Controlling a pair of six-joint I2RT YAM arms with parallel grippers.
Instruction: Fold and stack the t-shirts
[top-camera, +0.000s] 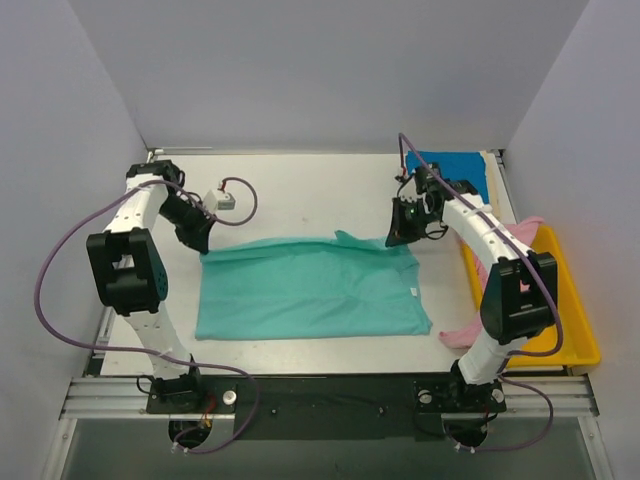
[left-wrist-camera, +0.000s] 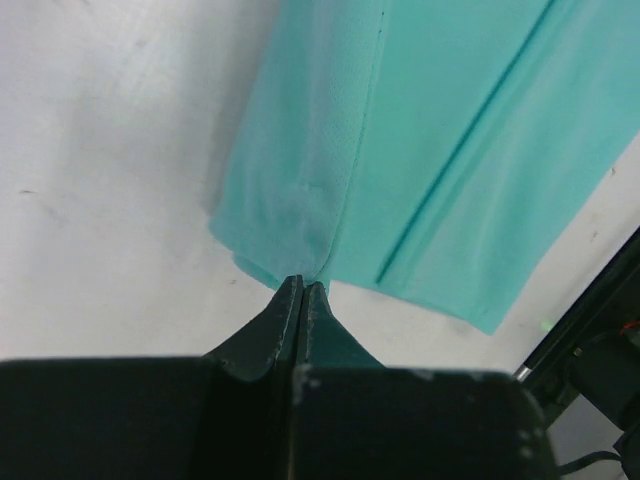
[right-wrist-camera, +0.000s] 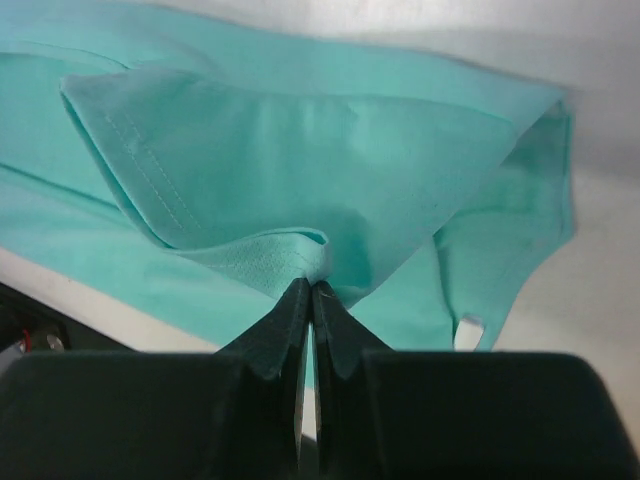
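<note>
The teal-green t-shirt (top-camera: 305, 290) lies in the middle of the table, its far edge lifted. My left gripper (top-camera: 198, 243) is shut on its far left corner (left-wrist-camera: 300, 225). My right gripper (top-camera: 400, 238) is shut on its far right edge, where a fold of cloth (right-wrist-camera: 300, 245) bunches at the fingertips. A deep blue t-shirt (top-camera: 455, 168) lies folded at the far right. A pink t-shirt (top-camera: 480, 325) hangs out of the yellow tray. The cream t-shirt is partly under the blue one.
A yellow plastic tray (top-camera: 578, 330) stands along the right edge of the table. Bare white tabletop (top-camera: 300, 195) lies beyond the teal shirt. Grey walls close in the left, back and right sides.
</note>
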